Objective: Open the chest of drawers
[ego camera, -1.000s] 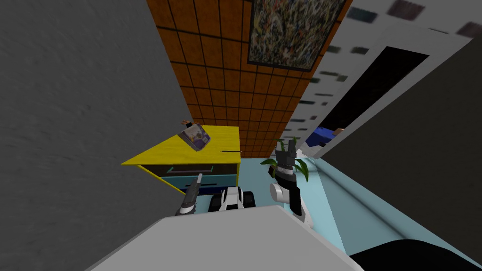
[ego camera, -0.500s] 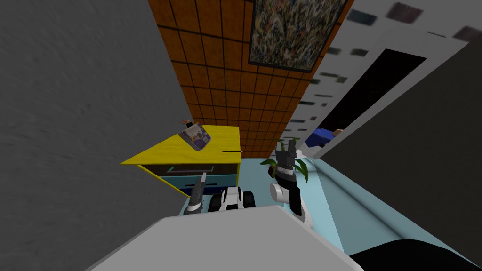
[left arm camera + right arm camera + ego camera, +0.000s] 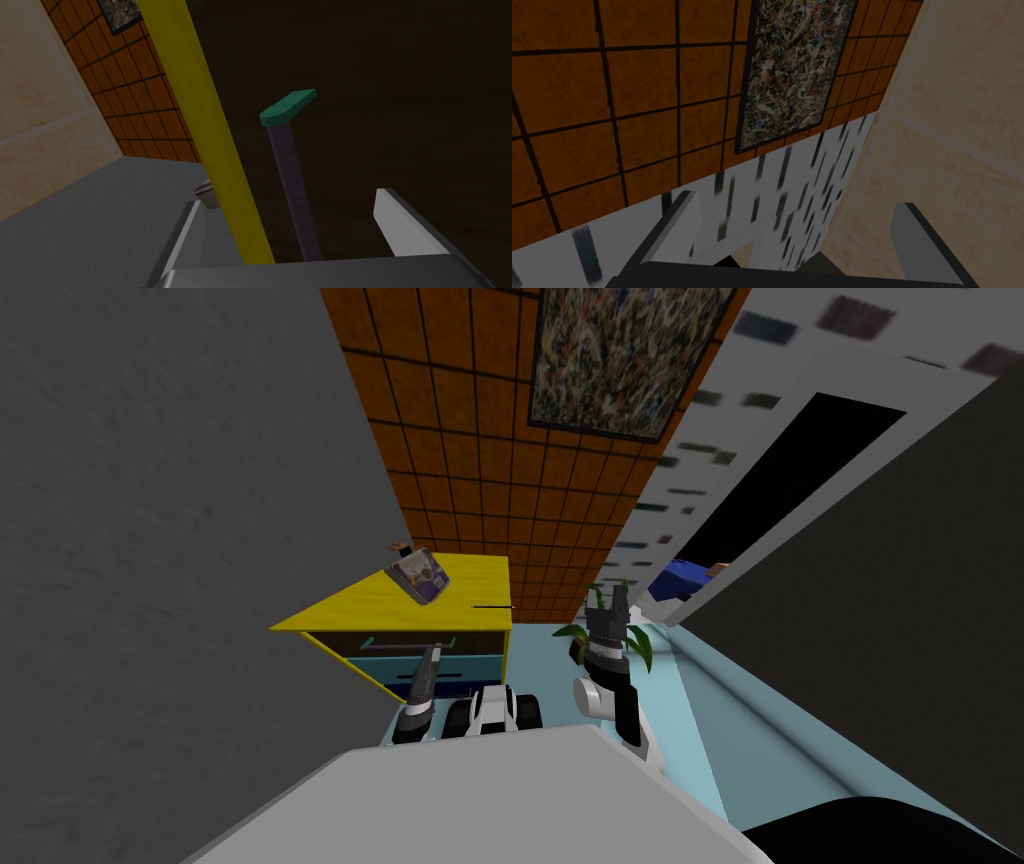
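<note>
The chest of drawers (image 3: 478, 586) has a yellow top, a dark top drawer (image 3: 400, 645) and a blue drawer (image 3: 470, 669) below it. The top drawer carries a grey bar handle (image 3: 292, 190) with green end caps (image 3: 288, 107). My left gripper (image 3: 432, 652) is at that top drawer front. In the left wrist view the left gripper (image 3: 287, 197) is open, and the bar handle runs between its fingers (image 3: 405, 225), beside the yellow top edge (image 3: 210, 125). My right gripper (image 3: 607, 596) is raised to the right of the chest, and its wrist view shows the right gripper (image 3: 792, 200) open and empty.
A small purple and white box (image 3: 420, 576) and a thin dark stick (image 3: 492, 608) lie on the chest's top. A grey wall (image 3: 180, 538) stands close on the left. A potted plant (image 3: 640, 646) is behind my right arm, and a doorway with a black area (image 3: 790, 478) lies beyond.
My left arm has swung forward and rightward, from the blue drawer's level up to the top drawer's handle. The right arm is still.
</note>
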Motion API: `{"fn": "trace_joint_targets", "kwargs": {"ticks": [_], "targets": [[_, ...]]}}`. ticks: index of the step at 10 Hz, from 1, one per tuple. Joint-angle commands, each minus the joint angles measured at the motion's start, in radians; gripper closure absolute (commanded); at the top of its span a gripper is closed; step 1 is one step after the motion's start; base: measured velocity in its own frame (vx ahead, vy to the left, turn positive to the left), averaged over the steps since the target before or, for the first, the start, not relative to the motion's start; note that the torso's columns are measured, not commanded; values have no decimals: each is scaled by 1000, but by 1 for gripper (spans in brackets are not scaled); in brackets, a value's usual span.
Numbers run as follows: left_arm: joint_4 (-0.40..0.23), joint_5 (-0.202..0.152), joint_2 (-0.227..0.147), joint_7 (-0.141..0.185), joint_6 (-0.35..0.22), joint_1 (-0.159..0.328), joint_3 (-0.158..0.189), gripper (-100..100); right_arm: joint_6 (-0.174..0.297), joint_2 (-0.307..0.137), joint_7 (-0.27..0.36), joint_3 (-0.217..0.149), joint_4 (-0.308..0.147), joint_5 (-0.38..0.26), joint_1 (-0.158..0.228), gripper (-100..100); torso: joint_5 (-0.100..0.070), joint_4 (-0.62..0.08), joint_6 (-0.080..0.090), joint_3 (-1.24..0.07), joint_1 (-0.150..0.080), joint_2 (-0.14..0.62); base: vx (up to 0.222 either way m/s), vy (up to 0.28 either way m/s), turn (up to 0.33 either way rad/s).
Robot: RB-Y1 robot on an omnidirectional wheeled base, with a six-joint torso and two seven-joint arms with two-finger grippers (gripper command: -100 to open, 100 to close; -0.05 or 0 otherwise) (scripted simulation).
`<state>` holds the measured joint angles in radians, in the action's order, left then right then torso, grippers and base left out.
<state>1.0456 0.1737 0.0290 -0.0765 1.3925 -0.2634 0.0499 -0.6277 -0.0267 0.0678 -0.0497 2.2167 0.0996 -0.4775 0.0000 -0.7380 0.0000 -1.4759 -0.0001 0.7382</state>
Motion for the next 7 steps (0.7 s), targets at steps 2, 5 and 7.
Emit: {"fn": "trace_joint_targets", "kwargs": {"ticks": [2, 5, 7], "targets": [[26, -1, 0, 2, -37, 11, -2, -100, 0, 0, 0, 0, 0, 0, 0, 0, 0, 0, 0, 0, 0, -1, -20, -5, 5], [-12, 3, 2, -1, 34, -25, -1, 100, 0, 0, 0, 0, 0, 0, 0, 0, -2, -3, 0, -1, -2, 1, 37, 3, -13], [-29, 5, 3, -3, 66, -41, -1, 100, 0, 0, 0, 0, 0, 0, 0, 0, -1, -1, 0, 1, -1, 1, 36, 11, -10]]}}
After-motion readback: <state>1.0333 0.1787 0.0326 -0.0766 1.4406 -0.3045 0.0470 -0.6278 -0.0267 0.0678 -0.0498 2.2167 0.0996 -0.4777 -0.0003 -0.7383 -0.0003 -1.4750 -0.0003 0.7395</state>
